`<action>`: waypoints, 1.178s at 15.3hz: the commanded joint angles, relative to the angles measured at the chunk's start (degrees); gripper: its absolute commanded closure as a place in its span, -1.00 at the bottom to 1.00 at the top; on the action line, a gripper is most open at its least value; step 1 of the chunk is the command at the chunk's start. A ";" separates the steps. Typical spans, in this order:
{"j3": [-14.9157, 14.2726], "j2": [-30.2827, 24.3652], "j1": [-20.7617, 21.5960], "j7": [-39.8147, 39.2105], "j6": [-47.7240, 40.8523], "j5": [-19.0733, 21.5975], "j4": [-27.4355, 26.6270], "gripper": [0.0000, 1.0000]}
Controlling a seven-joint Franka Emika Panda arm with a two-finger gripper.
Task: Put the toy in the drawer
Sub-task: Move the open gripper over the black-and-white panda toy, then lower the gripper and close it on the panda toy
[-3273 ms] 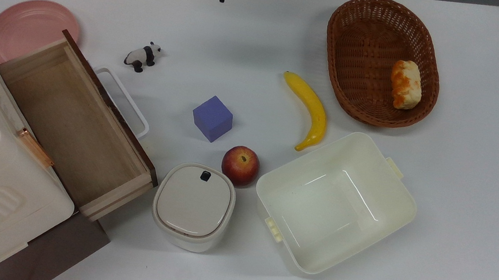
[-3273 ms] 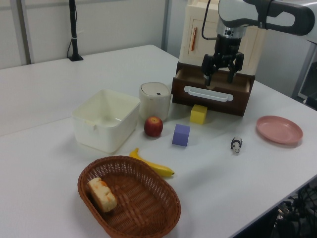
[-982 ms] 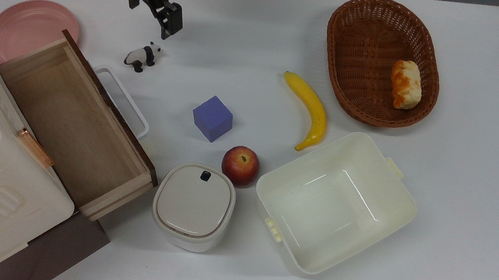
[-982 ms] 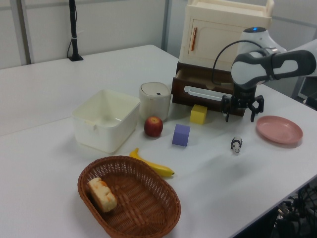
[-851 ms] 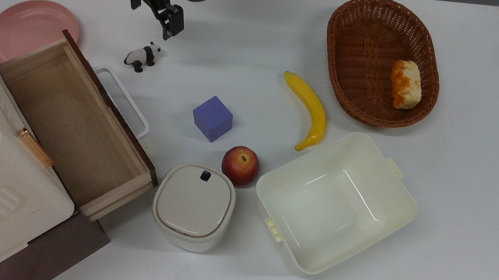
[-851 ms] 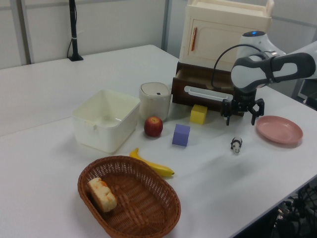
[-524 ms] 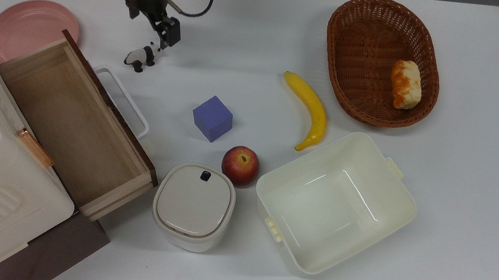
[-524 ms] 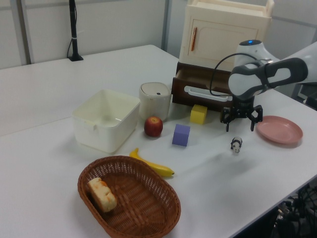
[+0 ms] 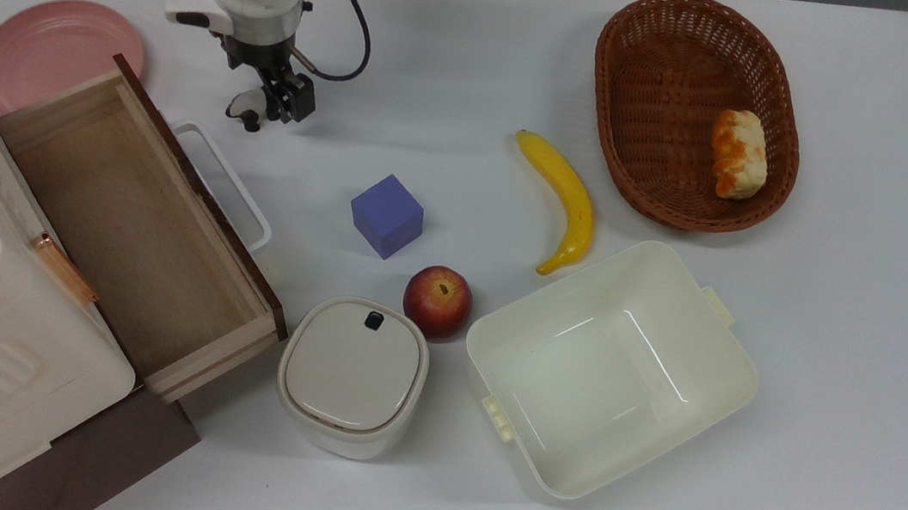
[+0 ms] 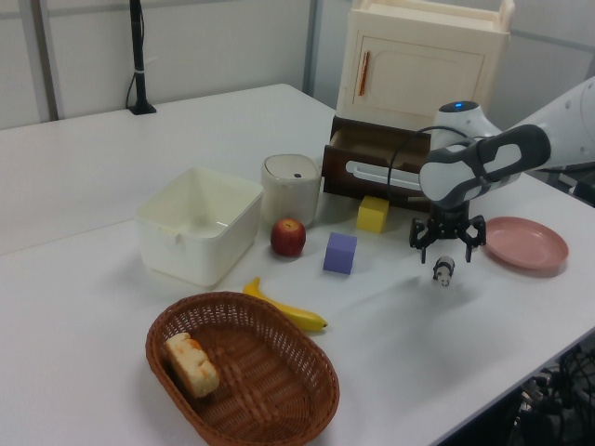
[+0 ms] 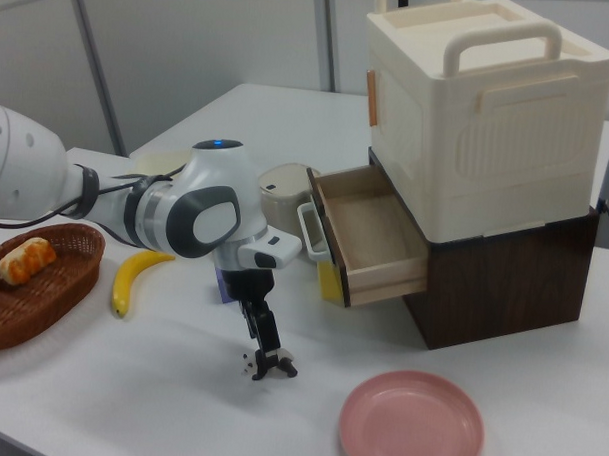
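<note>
Toy [image 10: 443,270] on table, apparently untouched, between spread fingers of lowered hand [image 10: 447,249].

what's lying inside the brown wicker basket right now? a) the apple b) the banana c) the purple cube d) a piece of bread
d: a piece of bread lies in the wicker basket, while the banana, the apple and the purple cube all sit out on the table.

Top view straight down over the table [image 9: 834,406], left and right views oblique from opposite sides — all sharing the drawer [image 9: 135,238]
</note>
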 commanded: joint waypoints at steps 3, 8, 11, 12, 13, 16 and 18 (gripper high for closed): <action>-0.10 2.89 -0.33 1.29 0.85 -1.48 2.12 -1.00; -0.01 3.42 -0.51 1.11 0.93 -3.32 2.39 -0.23; -0.01 3.42 -0.51 0.85 1.11 -3.77 2.30 0.03; 0.07 3.42 -0.51 0.85 1.89 -4.03 2.21 0.15; 0.08 3.42 -0.51 0.85 2.25 -4.12 2.13 0.16; 0.08 3.42 -0.69 -0.29 2.43 -4.38 2.04 0.52; 0.08 3.42 -0.69 -0.38 2.43 -4.38 2.04 0.58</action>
